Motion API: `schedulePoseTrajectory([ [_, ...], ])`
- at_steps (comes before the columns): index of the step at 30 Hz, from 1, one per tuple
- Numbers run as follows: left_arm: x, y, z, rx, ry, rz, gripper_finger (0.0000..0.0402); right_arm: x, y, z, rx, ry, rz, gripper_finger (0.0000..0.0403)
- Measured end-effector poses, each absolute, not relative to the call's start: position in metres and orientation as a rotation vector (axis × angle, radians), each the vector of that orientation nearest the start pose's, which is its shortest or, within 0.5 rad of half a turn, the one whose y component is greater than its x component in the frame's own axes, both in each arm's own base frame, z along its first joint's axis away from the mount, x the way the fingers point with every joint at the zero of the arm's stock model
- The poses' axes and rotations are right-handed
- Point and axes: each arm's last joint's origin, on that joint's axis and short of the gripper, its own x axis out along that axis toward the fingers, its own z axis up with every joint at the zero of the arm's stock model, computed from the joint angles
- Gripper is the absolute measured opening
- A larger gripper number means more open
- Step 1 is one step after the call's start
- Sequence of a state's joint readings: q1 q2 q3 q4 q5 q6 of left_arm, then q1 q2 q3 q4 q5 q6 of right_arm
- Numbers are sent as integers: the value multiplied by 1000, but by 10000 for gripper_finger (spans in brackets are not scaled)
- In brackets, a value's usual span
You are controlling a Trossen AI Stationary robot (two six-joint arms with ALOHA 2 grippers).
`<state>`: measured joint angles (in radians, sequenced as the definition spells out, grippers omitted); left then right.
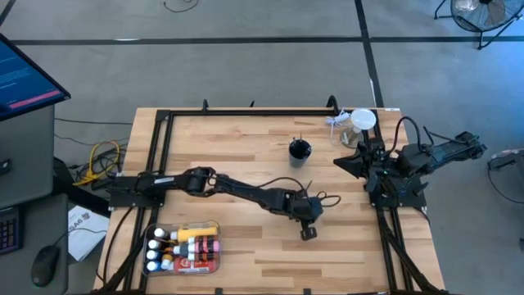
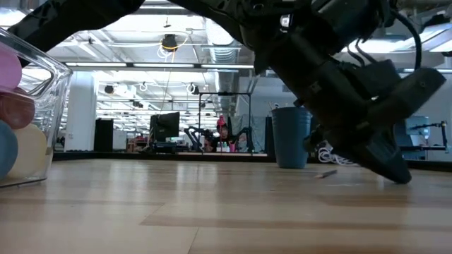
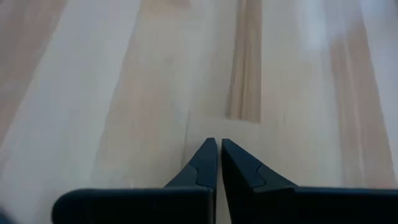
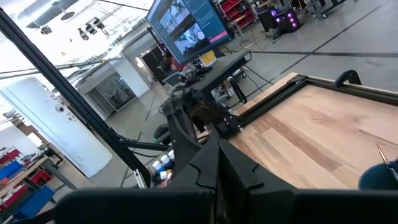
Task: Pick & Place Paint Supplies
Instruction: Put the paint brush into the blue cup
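Progress looks pretty far along, judging by the clear tray [image 1: 214,264] at the table's front-left corner: it is already packed with paint tubes and bottles [image 1: 187,247], white-capped ones at its left end, pink and red ones in the middle, and a yellow bottle [image 1: 196,233] along the top edge. In the low view the tray's curved clear wall can be seen at the far left with rounded pink and blue shapes behind it.

What seems to be left is the dark cup [image 1: 300,151] near the middle-back of the table, where thin brush handles can be made out sticking up, though how many cannot be told. A clear jar with a white lid [image 1: 361,124] sits at the back right and isn't part of the job.

The left gripper [image 3: 218,163] is stretched out over the middle of the table [image 1: 246,139], low to the wood, well apart from the tray and in front of the cup. Its fingers are pressed almost together with only a thin slit between, and nothing is held there; only bare wood is seen past the tips.

The right gripper [image 4: 219,163] is parked at the right edge beside the jar, fingers closed up and empty too.

So the bottles are probably sorted, and the brushes may still need handling.
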<state>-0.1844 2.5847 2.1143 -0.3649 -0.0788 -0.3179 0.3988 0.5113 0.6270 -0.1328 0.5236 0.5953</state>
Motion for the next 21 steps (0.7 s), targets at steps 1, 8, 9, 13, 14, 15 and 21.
schedulePoseTrajectory([
  [1,544,-100,115,-199,852,44,0,115,33,319,587,-22,-126,1],
  [8,529,-98,118,-236,955,113,0,115,33,318,584,-17,-125,1],
  [9,526,-97,119,-237,962,116,0,115,33,318,584,-17,-125,1],
  [13,507,-92,126,-253,1002,177,0,115,33,318,584,-16,-125,1],
  [14,500,-90,127,-259,1018,196,0,115,33,318,584,-17,-125,1],
  [15,494,-89,129,-262,1024,214,0,115,33,318,582,-16,-125,1],
  [21,450,-77,132,-262,1069,294,0,115,33,315,563,17,-134,1],
])
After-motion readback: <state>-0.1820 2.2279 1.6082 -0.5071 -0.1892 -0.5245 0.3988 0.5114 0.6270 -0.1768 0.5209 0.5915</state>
